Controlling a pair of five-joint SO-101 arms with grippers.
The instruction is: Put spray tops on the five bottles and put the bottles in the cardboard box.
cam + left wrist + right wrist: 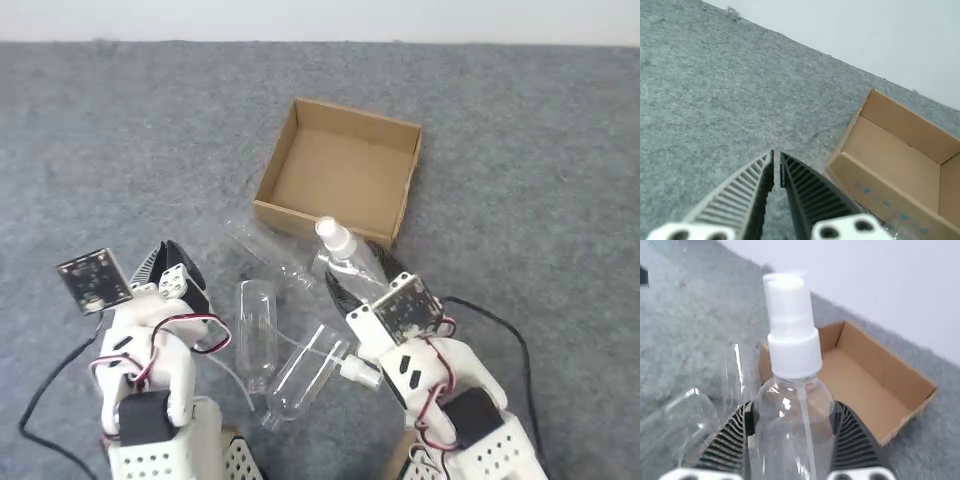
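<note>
Right gripper (360, 275) clamps the capped spray bottle (790, 405) by its body, apparently for transfer into the cardboard box (300, 220); left gripper (776, 159) hangs clenched, empty.

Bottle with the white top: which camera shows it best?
The right wrist view: the bottle sits close up in the right pincer, spray top plain. The high view shows it small beside the cardboard box; the left wrist view faces the box.
</note>
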